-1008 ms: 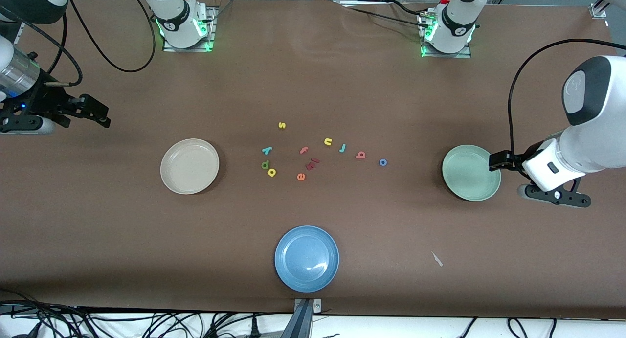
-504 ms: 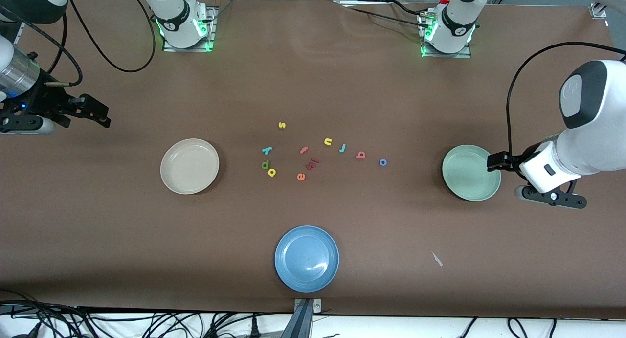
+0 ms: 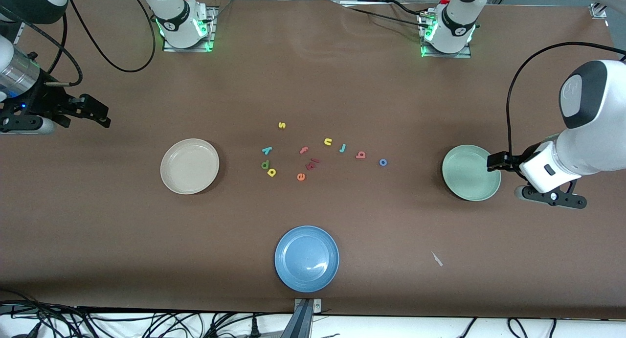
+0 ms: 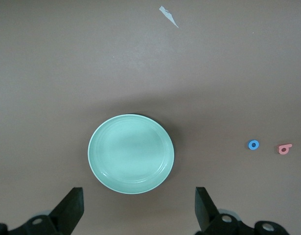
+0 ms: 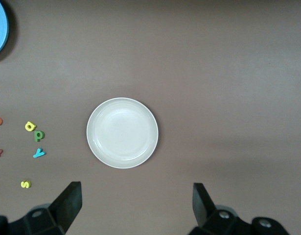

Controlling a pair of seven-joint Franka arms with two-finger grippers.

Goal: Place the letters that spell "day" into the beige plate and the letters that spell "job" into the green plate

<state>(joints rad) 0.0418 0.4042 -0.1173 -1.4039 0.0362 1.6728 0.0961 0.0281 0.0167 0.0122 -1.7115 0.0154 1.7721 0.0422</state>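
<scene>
Both plates sitting empty, left claw (image 3: 494,163) and right claw (image 3: 95,114) hanging open; going for blue o (image 3: 383,162) first, at 9 o'clock of the green plate (image 3: 462,187), descending plumb and pinching across the ring.

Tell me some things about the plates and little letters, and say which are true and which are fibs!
1. The green plate has letters in it. False: it holds nothing.
2. The blue o lies on the table between the pinkish-red b and the green plate. True.
3. The left tool is holding a letter. False: it is open, with nothing in it, over the green plate's edge.
4. The blue plate is nearest the front camera. True.
5. The beige plate holds nothing. True.
</scene>
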